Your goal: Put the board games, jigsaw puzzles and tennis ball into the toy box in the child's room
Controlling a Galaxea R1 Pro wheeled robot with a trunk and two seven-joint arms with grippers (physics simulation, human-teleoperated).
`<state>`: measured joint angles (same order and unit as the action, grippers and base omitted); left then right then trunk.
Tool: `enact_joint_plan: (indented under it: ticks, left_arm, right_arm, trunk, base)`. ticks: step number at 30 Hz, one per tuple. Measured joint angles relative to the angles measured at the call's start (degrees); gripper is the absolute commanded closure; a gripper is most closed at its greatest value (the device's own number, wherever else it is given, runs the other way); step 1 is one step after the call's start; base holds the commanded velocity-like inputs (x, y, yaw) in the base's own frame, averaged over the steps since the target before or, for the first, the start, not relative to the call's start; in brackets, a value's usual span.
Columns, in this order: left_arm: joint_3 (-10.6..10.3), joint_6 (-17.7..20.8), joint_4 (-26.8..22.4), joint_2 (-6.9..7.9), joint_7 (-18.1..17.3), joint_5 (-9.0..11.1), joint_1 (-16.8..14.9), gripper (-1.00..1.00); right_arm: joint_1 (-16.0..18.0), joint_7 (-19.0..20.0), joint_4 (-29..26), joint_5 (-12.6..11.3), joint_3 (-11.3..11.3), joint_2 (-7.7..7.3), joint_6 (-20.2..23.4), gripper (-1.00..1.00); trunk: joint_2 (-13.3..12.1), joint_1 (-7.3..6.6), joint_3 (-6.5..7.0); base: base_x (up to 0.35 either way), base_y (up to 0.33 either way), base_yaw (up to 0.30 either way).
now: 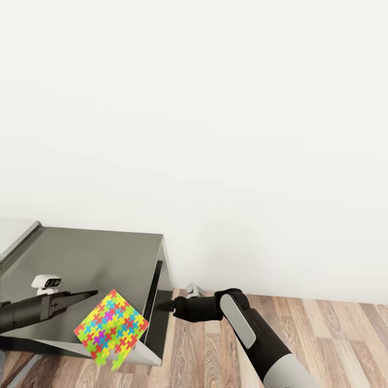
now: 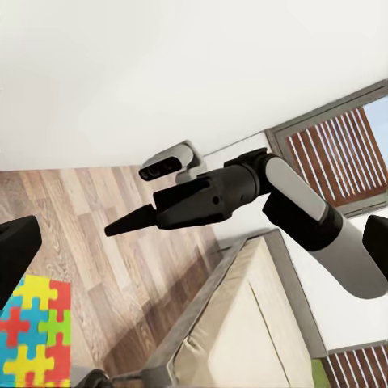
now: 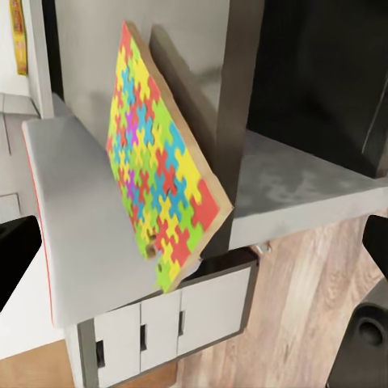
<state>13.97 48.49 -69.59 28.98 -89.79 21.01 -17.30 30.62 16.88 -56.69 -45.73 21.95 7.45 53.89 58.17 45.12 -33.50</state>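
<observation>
Head view: bright multicoloured jigsaw puzzle [image 1: 111, 328] tilted, apparently overhanging table [image 1: 81, 258] edge

A plain white wall [image 1: 215, 118] is met by a wood-plank floor [image 1: 334, 334]. A window with brown slatted blinds [image 2: 335, 153] is seen, framed in dark grey.

left pincer [image 1: 89, 294] open, right pincer [image 1: 161, 306] open

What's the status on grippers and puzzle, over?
Left gripper beside puzzle, empty, open. Right gripper off the desk's end, open. Bright multicoloured jigsaw puzzle square tilted, overhanging dark grey desk edge. Nothing blocking.
</observation>
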Motion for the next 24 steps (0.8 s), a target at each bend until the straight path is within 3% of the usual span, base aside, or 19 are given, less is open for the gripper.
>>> enact_joint_plan:
  ticks: [8,24]
  left_arm:
    - [-0.05,0.24,-0.47,0.0,0.0,0.0,0.02,-1.0]
    - [0.0,0.3,-0.68,0.0,0.0,-0.01,0.32,-1.0]
  right_arm:
    - [0.13,-0.01,0.0,0.0,0.09,-0.02,0.0,-1.0]
    - [0.17,0.0,0.0,0.05,0.11,0.0,0.0,-1.0]
  trunk:
    - [0.0,-0.01,0.0]
    - [0.0,-0.01,0.0]
  base:
    - [-0.119,0.109,0.0]
    - [-0.013,0.06,0.0]
